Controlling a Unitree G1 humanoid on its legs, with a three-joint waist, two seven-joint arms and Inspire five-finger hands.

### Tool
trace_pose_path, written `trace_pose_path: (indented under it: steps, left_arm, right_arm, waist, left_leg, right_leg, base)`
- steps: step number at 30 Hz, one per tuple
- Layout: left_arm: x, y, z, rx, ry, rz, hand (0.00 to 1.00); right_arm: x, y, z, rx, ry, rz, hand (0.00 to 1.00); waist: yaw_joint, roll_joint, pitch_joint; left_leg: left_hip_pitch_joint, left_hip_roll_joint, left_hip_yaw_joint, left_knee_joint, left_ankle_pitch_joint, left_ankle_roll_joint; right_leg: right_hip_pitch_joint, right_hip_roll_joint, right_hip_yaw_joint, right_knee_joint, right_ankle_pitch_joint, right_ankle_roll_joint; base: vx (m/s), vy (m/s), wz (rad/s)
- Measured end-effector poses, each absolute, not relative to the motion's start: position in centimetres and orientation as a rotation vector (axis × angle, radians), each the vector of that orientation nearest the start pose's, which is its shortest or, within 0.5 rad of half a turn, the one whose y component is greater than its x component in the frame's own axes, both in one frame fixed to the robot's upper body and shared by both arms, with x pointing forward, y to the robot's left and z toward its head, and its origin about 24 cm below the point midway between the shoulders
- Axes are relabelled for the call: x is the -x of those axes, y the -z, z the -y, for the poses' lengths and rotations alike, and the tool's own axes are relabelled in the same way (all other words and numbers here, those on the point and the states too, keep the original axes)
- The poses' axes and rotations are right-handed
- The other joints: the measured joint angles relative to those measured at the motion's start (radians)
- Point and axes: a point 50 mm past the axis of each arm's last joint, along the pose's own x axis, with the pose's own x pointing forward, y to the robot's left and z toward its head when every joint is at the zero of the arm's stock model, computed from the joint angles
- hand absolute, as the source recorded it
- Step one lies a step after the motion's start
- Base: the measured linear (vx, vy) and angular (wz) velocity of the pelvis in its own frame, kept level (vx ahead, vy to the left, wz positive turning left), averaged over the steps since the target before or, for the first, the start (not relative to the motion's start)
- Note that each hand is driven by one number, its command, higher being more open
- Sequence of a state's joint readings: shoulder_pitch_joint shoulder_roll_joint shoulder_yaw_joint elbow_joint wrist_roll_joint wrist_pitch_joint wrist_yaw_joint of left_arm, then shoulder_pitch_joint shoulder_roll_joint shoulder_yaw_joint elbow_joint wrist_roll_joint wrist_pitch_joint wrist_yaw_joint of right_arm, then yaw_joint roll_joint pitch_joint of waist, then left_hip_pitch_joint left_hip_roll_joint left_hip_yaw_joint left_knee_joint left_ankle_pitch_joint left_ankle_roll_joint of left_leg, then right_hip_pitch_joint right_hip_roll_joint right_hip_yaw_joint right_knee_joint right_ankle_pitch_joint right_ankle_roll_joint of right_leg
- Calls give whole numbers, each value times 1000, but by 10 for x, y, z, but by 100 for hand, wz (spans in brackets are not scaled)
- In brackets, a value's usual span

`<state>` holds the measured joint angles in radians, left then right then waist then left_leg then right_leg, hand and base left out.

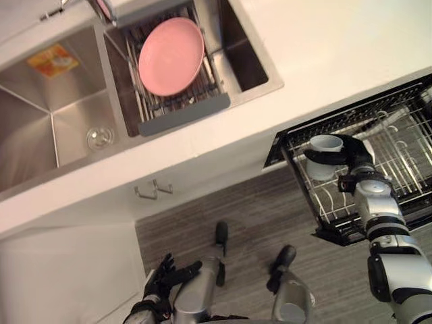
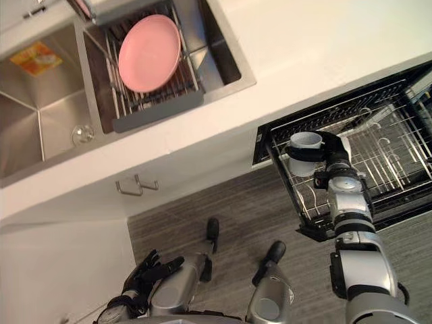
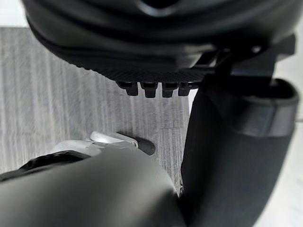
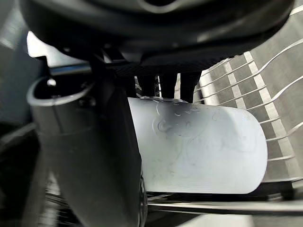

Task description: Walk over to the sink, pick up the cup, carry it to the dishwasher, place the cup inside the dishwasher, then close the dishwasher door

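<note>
- Right hand (image 1: 352, 156), in the left eye view, is curled round the pale cup (image 1: 324, 154). It holds the cup mouth-up over the pulled-out dishwasher rack (image 1: 405, 162), at the end nearest the sink (image 1: 40, 121). I cannot tell whether the cup touches the wires.
- In the same view, the left hand (image 1: 164, 277) hangs low above the floor (image 1: 270, 209), fingers spread and relaxed, holding nothing. A pink plate (image 1: 171, 55) lies in the dish rack (image 1: 183, 116) set across the sink. 2 handles (image 1: 154, 191) stick out of the cabinet front below.
- In the right eye view, the cup is well apart from the sink.
- In the left wrist view, nothing lies between the left hand's fingers and the striped grey floor.
- In the right wrist view, the cup is clamped between thumb (image 4: 90, 156) and fingers (image 4: 168, 85), with the rack wires behind it.
</note>
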<state>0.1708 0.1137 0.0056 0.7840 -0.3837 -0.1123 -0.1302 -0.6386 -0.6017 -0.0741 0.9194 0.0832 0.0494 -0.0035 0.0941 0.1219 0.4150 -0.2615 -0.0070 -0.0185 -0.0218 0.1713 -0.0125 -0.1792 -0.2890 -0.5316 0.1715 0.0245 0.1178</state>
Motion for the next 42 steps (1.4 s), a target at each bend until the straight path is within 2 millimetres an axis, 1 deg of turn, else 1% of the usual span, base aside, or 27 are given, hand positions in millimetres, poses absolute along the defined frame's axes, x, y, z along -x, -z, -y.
trace_pose_path:
  steps: [3,9,12,15,17,18,20,21,22,24,25,26,27,28,29,30,31,32,33,34,35,36,38,39,40,41,42]
  left_arm:
    - [-124,133,-194,315,-163,-787,100]
    - [-124,134,-194,329,-173,-801,100]
    - [-125,133,-194,332,-181,-807,100]
    - [-124,134,-194,353,-202,-815,100]
    - [-123,135,-194,360,-230,-824,100]
    - [-123,135,-195,362,-239,-824,100]
    - [-118,137,-197,372,-277,-835,100]
    - [-114,139,-200,374,-298,-844,100]
    - [-112,140,-201,376,-309,-849,100]
    - [-102,144,-205,380,-350,-884,100]
    - [-99,145,-206,379,-361,-895,100]
    - [-93,147,-208,388,-385,-912,100]
    - [-86,149,-209,388,-403,-930,100]
    - [-83,149,-209,383,-413,-937,100]
    - [-79,151,-210,357,-427,-950,100]
    - [-78,151,-211,340,-432,-955,100]
    - [-77,151,-212,305,-430,-957,100]
    - [-78,151,-213,275,-415,-955,100]
    - [-78,151,-213,256,-403,-953,100]
    - [-79,150,-213,231,-387,-952,100]
    - [-80,150,-213,221,-380,-953,100]
    - [-80,150,-213,216,-377,-955,100]
    - [-80,151,-212,203,-365,-966,100]
    - [-80,151,-212,199,-362,-970,100]
    - [-82,151,-212,184,-346,-972,100]
    - [-87,150,-211,162,-325,-967,100]
    - [-91,149,-211,151,-313,-962,100]
  right_arm:
    - [-335,-74,330,413,322,-340,100]
    - [-333,-69,332,428,332,-361,100]
    - [-335,-72,322,407,342,-291,100]
    - [-334,-72,305,284,361,-168,100]
    - [-324,-70,292,150,400,-55,100]
    - [-320,-69,289,115,410,-26,100]
    - [-305,-64,281,10,436,46,100]
    - [-296,-60,276,-62,444,81,100]
    - [-291,-58,275,-96,450,98,100]
    - [-264,-47,274,-192,485,128,100]
    - [-257,-44,273,-221,493,140,100]
    - [-241,-42,273,-265,517,179,100]
    - [-225,-42,274,-283,544,218,100]
    - [-219,-43,276,-293,556,238,100]
    - [-205,-46,282,-313,598,286,100]
    - [-198,-48,286,-313,627,311,100]
    - [-185,-51,295,-334,684,368,100]
    - [-173,-57,303,-355,733,432,100]
    - [-168,-62,306,-368,745,470,100]
    - [-163,-71,307,-386,732,540,100]
    - [-164,-82,303,-395,677,596,100]
    - [-165,-87,300,-404,636,622,100]
    - [-177,-101,279,-404,431,664,100]
    - [-181,-102,273,-414,377,663,100]
    - [-190,-103,260,-439,278,655,100]
    - [-198,-104,248,-460,201,638,100]
    - [-202,-104,242,-470,168,631,100]
  waist:
    - [8,0,7]
    - [6,-3,9]
    - [6,-4,10]
    - [3,-4,10]
    - [-2,-4,8]
    - [-3,-5,6]
    - [-14,-16,-6]
    - [-25,-26,-18]
    - [-31,-31,-25]
    - [-40,-50,-78]
    - [-43,-54,-92]
    - [-60,-60,-107]
    - [-77,-63,-130]
    - [-86,-64,-142]
    - [-99,-65,-156]
    - [-111,-65,-162]
    - [-132,-67,-168]
    - [-140,-66,-173]
    - [-144,-66,-177]
    - [-153,-65,-182]
    - [-159,-66,-183]
    - [-159,-66,-184]
    - [-158,-69,-196]
    - [-157,-71,-204]
    - [-154,-80,-210]
    - [-145,-88,-212]
    - [-140,-91,-213]
  left_leg:
    - [-2,-2,-5,0,2,3]
    - [6,-5,-21,0,3,4]
    - [10,-3,-21,10,-1,-2]
    - [24,2,-10,18,-8,-12]
    - [50,7,8,18,-14,-16]
    - [55,8,11,17,-16,-17]
    - [69,19,47,14,-19,-17]
    - [74,25,59,13,-19,-17]
    - [78,27,61,11,-20,-18]
    - [100,37,82,-9,-24,-23]
    - [107,40,92,-12,-25,-25]
    - [127,45,114,-13,-30,-29]
    - [141,51,131,-15,-49,-25]
    - [147,55,148,-17,-59,-16]
    - [153,65,213,-18,-77,2]
    - [156,74,254,-14,-78,1]
    - [164,88,305,-7,-79,1]
    - [171,80,309,-1,-76,-2]
    - [169,75,309,6,-77,0]
    - [171,66,316,5,-78,4]
    - [181,58,325,-4,-80,7]
    - [189,54,328,-10,-82,7]
    - [208,39,341,-22,-99,28]
    - [208,37,354,-22,-100,30]
    - [207,35,378,-12,-106,36]
    - [201,26,381,9,-118,44]
    - [194,22,381,23,-124,46]
  right_leg:
    - [-12,-11,-3,38,-22,-1]
    - [-15,-27,-15,95,-63,-3]
    - [-14,-27,-13,110,-79,-6]
    - [-2,-24,-4,111,-84,-7]
    - [24,-18,2,101,-86,-6]
    - [30,-16,4,98,-86,-6]
    - [45,-8,9,86,-86,-6]
    - [49,-2,10,80,-86,-6]
    - [54,1,10,74,-85,-6]
    - [64,13,21,55,-84,-5]
    - [71,15,24,47,-83,-5]
    - [97,21,24,32,-82,-3]
    - [114,27,23,18,-82,-3]
    - [117,28,25,13,-82,-2]
    - [131,29,25,4,-81,0]
    - [138,28,18,2,-81,2]
    - [155,21,7,2,-82,8]
    - [161,10,6,6,-84,14]
    - [162,4,6,8,-84,16]
    - [162,-7,7,13,-85,21]
    - [166,-17,8,19,-86,25]
    - [168,-22,9,21,-86,27]
    - [186,-40,5,22,-87,37]
    - [187,-45,2,24,-88,39]
    - [193,-58,-9,33,-95,47]
    - [195,-77,-22,56,-116,41]
    - [196,-88,-28,68,-122,43]
  base:
    - [-36,-36,8]
    - [-9,-60,9]
    - [-14,-78,0]
    - [-6,-65,-9]
    - [-2,-60,-10]
    - [-2,-60,-11]
    - [-4,-64,-11]
    - [4,-64,-8]
    - [16,-75,-11]
    - [33,-84,-19]
    - [52,-69,-18]
    - [48,-57,-12]
    - [57,-64,-12]
    - [40,-49,-14]
    - [26,-18,-8]
    - [44,-20,8]
    - [67,-2,15]
    - [75,10,13]
    - [70,41,4]
    - [54,56,3]
    - [49,56,1]
    - [35,58,-1]
    - [21,70,5]
    - [38,66,19]
    - [39,42,31]
    - [44,53,37]
    - [31,62,51]
